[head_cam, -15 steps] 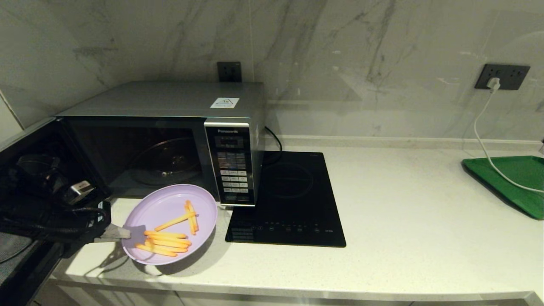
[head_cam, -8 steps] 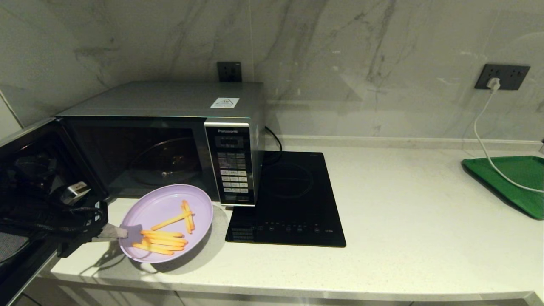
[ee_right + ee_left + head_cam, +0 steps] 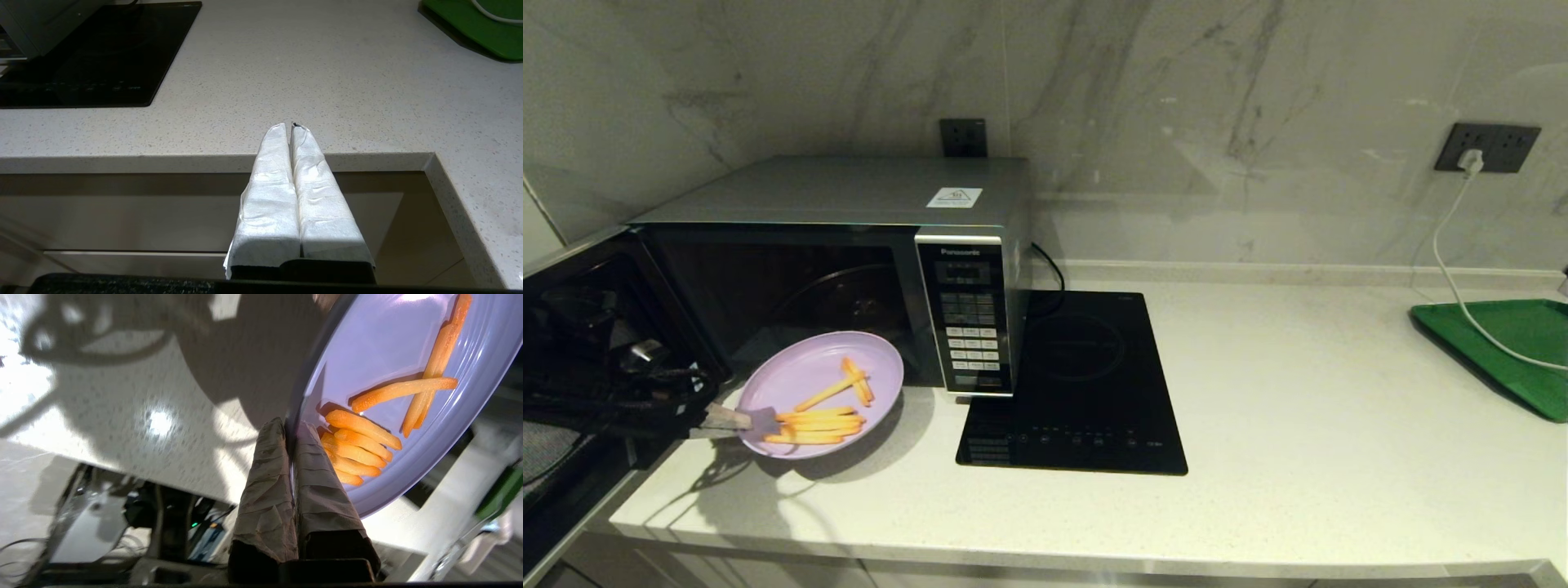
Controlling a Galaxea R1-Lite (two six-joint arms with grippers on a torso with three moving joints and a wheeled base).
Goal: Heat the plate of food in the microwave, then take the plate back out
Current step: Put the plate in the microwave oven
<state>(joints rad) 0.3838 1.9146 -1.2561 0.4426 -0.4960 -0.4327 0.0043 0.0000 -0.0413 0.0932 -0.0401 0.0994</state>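
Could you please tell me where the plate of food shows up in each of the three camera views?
Head view: plate of food at lower left, before the open microwave, pinched by the left gripper.
Left wrist view: plate at upper right, fingers clamping its rim.
Right wrist view: not in it.
Shared landmark: the countertop.

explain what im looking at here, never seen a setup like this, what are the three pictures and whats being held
It is a two-armed robot at a kitchen counter. One picture looks down from its head; the other two come from cameras on each wrist, behind the fingers. The left gripper is shut on the rim of the plate of food, a lilac plate of fry sticks held up in front of the microwave, whose door hangs open. Beside it lie a black induction hob and, far right, a green tray. The right gripper waits shut and empty by the counter edge.
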